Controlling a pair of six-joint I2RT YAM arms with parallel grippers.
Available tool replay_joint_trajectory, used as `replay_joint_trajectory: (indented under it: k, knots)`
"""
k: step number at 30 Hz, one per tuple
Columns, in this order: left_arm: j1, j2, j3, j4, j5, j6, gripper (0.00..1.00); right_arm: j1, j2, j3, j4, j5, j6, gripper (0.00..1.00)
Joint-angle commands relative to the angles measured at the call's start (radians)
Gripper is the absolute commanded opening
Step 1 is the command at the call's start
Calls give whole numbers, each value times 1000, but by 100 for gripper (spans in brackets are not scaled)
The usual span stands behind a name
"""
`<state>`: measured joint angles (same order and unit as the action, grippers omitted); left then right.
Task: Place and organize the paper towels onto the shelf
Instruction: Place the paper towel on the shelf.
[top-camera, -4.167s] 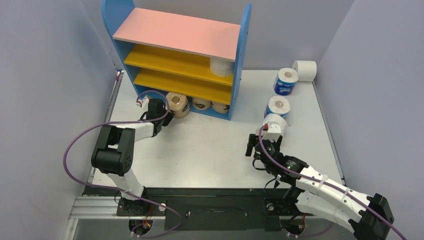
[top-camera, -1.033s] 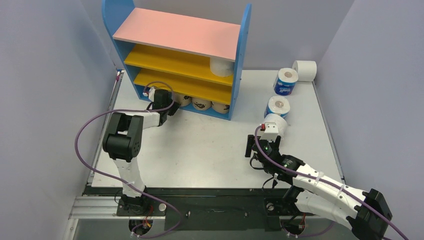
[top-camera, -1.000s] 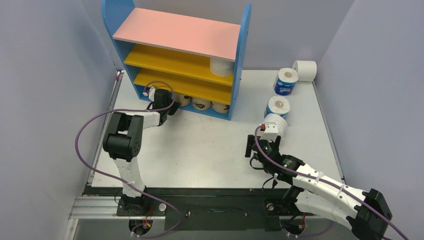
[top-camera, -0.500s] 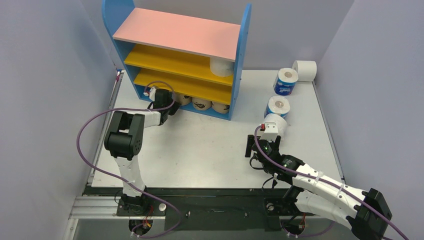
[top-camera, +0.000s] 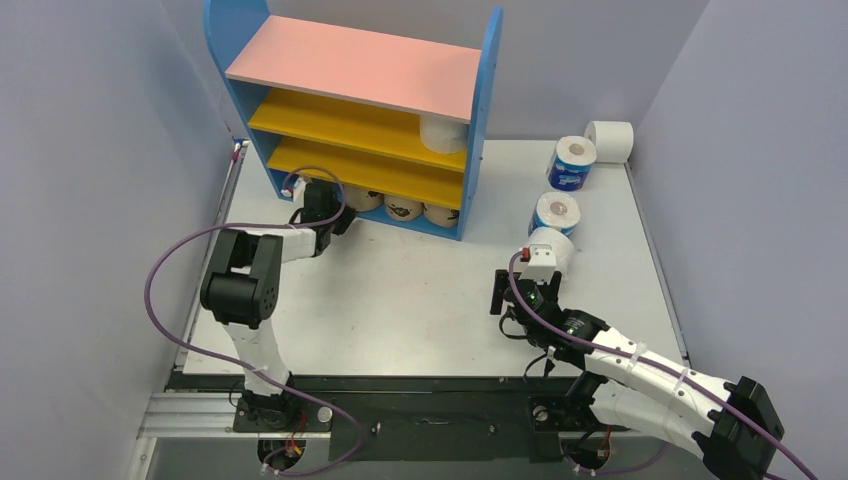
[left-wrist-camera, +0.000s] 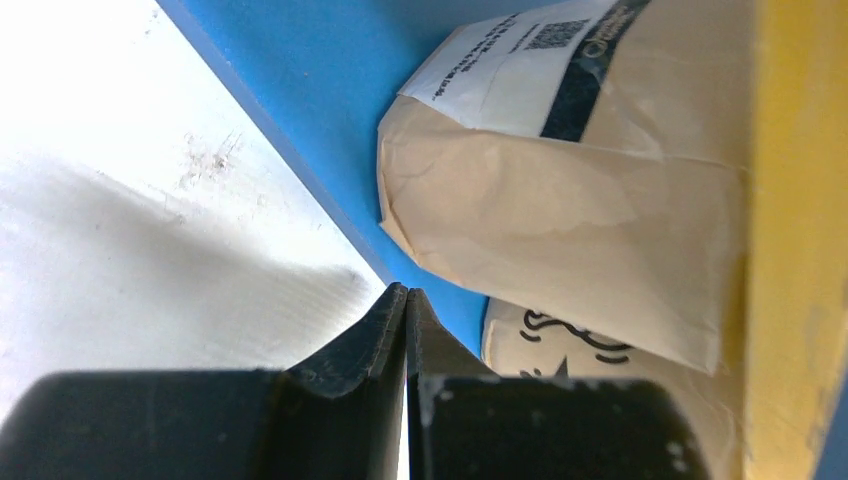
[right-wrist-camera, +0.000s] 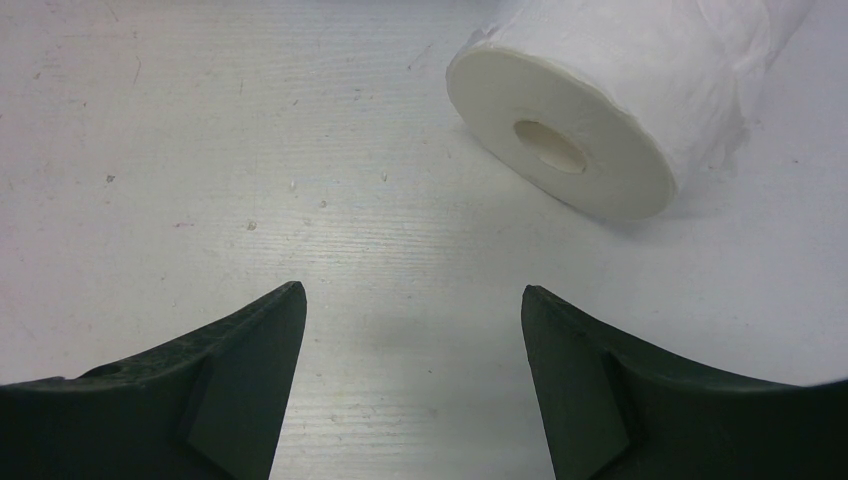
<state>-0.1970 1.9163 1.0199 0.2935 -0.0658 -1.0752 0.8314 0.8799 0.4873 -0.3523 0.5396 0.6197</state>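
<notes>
A small three-tier shelf unit with blue curved side panels, a pink top board and two yellow shelves (top-camera: 350, 65) stands at the far left of the table (top-camera: 420, 290). A plain white paper roll (top-camera: 443, 132) sits at the right end of its upper yellow shelf. Three tan wrapped rolls with black prints (top-camera: 403, 208) line its blue base. To the right, two blue-wrapped rolls (top-camera: 571, 165) stand upright on the table. A far white roll (top-camera: 610, 140) lies on its side in the corner, and a near white roll (top-camera: 552, 243) also lies on its side, hollow core showing.
</notes>
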Motion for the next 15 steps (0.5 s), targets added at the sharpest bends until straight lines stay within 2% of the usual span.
replay_joint_trajectory:
  k: [1,8,15]
  knots:
    - [8,-121,-25,39,-5,-11,0,-5,-2,28,21,28,-7,74]
    - [-24,-302,-136,-5,-40,-40,0,-4,-3,29,31,17,-10,74]
    - [-146,-550,-229,-150,-137,41,11,-5,-36,21,24,16,5,77]
